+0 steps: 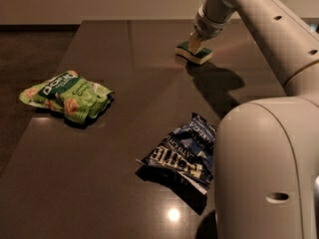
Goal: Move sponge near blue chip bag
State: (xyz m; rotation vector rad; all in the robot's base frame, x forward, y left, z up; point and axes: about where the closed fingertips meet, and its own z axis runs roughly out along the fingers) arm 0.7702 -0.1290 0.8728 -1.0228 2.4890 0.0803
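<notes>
The sponge [201, 57], dark green on top with a pale yellow base, is at the far side of the dark table, just above its surface. My gripper [195, 46] comes down on it from above and is shut on its top. The blue chip bag [185, 152], crumpled dark blue with white lettering, lies near the table's front right, partly hidden by my arm's large white body [264, 168]. The sponge is well behind the bag, about a third of the table's depth away.
A green-and-white snack bag [67, 96] lies at the table's left. The dark table [129, 59] ends at the left edge beside dark floor. My arm [269, 29] spans the right side.
</notes>
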